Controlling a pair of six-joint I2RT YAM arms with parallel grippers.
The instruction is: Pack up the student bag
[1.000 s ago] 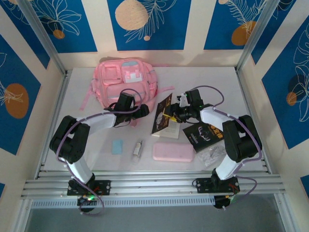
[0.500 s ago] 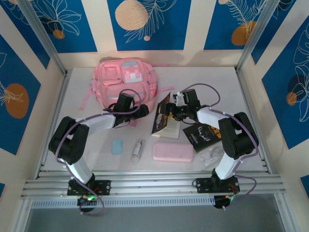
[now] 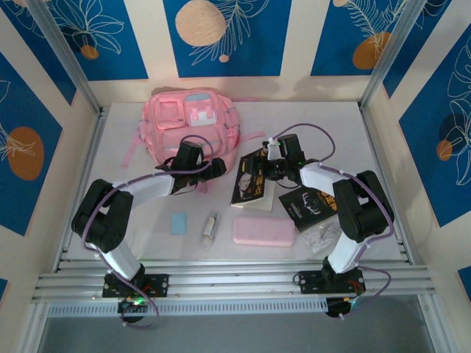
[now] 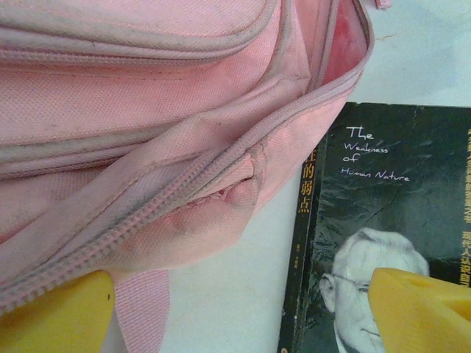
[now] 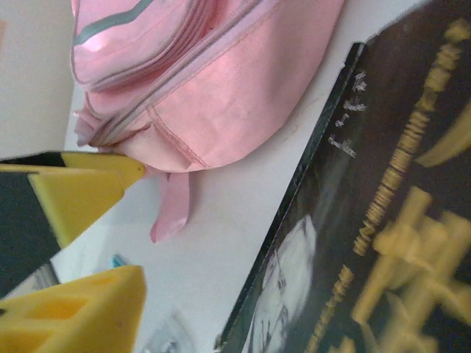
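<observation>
The student bag (image 3: 191,121), pink with a white patch, lies at the back of the table. In the left wrist view its zipped edge (image 4: 147,169) gapes above my open left gripper (image 4: 243,316). That gripper (image 3: 213,169) sits at the bag's lower right corner with a pink strap, bare table and part of a book between its yellow fingertips (image 4: 55,312). A black book with a man's face (image 3: 249,180) lies just right of the bag, its cover (image 4: 383,191) partly raised beside the left gripper. My right gripper (image 3: 265,170) hovers at the book's right edge, open (image 5: 136,224) and empty, with the book (image 5: 383,206) close beside it.
A second black book (image 3: 309,204) lies to the right. A pink pencil case (image 3: 263,232), a clear plastic packet (image 3: 320,237), a small bottle (image 3: 211,224) and a blue card (image 3: 179,223) lie along the front. Metal rails (image 3: 235,279) edge the table.
The black book, tilted up with pages showing before, now has its cover lower but still partly raised. The right gripper has shifted slightly toward the back. The left arm has not moved.
</observation>
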